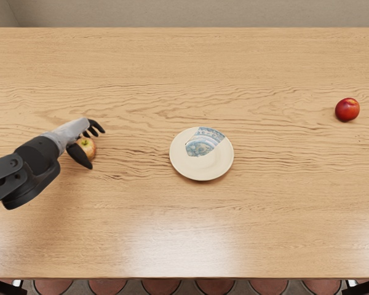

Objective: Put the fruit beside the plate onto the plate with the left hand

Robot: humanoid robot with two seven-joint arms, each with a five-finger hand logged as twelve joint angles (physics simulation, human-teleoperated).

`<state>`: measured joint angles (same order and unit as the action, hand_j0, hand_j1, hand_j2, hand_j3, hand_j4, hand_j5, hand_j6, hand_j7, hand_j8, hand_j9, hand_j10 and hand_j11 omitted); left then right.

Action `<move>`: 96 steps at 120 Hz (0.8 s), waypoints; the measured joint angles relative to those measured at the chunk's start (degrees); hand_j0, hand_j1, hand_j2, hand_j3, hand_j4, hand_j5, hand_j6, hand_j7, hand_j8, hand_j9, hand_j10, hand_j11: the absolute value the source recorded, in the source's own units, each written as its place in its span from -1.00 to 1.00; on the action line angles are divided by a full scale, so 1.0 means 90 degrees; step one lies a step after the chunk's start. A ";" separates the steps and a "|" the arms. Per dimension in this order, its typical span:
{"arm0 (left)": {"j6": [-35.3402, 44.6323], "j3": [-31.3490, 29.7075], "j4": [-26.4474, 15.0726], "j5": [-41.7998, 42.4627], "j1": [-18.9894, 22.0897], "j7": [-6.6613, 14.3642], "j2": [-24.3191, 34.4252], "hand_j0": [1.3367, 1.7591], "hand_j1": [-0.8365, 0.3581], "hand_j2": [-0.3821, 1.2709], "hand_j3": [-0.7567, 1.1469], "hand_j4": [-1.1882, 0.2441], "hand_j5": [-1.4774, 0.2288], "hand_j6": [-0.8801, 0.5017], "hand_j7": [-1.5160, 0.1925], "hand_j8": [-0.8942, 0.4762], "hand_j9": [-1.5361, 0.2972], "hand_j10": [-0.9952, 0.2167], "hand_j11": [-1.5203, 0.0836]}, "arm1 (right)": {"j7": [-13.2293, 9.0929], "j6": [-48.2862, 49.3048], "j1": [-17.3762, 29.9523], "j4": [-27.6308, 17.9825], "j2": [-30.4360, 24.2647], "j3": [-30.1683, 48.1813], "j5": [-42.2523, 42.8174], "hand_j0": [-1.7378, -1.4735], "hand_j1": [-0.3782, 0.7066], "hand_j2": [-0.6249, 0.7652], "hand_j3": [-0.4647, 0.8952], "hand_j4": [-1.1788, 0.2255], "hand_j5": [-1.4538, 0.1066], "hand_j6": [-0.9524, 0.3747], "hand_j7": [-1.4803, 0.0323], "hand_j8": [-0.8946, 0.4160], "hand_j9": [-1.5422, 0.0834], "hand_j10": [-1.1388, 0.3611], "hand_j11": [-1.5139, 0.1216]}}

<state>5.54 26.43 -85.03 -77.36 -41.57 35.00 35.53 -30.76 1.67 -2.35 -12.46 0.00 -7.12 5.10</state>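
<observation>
The fingers (96, 129) of the left hand (72, 133) are half-curled around a yellow-red apple (88, 147). The dark fingertips arch over its far side and the thumb (80, 156) comes down along its near left side. The apple sits in the gap between them. Whether the fingers actually press on the fruit or only cage it cannot be told from this view.

The apple rests on the wooden table (184, 233) toward the left side, level with the plate (218, 166) and apart from it. The plate is round and cream-coloured with a blue patterned patch on its upper part. It lies near the middle of the table with nothing on it.

The left arm (24, 172) comes in from the lower left edge, grey and black. A second apple, red (347, 109), lies well apart near the right edge of the table.
</observation>
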 joint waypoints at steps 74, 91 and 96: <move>0.0144 -0.0068 0.0140 0.0008 0.0000 0.0005 -0.0002 0.45 -0.08 -0.34 -0.19 -0.17 -0.19 -0.36 -0.15 -0.29 -0.18 -0.34 -0.08 | 0.0000 0.0000 -0.0062 0.0008 0.0000 0.0000 0.0000 -0.40 -0.95 -0.10 -0.32 0.68 0.86 0.44 0.96 0.37 0.90 0.52 0.85; 0.0146 -0.0036 0.0067 0.0048 0.0000 0.0008 0.0205 0.45 -0.19 -0.18 -0.20 -0.32 -0.40 -0.25 -0.36 -0.13 -0.38 -0.20 -0.30 | 0.0000 0.0000 -0.0076 0.0008 0.0000 0.0000 0.0000 -0.40 -0.95 -0.10 -0.32 0.68 0.86 0.44 0.96 0.37 0.90 0.52 0.85; 0.0146 -0.0016 -0.0005 0.0046 0.0000 0.0013 0.0259 0.45 -0.17 -0.24 -0.20 -0.36 -0.44 -0.23 -0.40 -0.12 -0.42 -0.19 -0.35 | 0.0000 0.0000 -0.0078 0.0008 0.0000 0.0000 0.0000 -0.40 -0.95 -0.10 -0.32 0.68 0.86 0.44 0.96 0.37 0.90 0.52 0.85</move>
<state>6.85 26.29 -85.08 -76.95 -41.57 35.12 37.85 -30.76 1.67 -3.05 -12.39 0.00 -7.12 5.10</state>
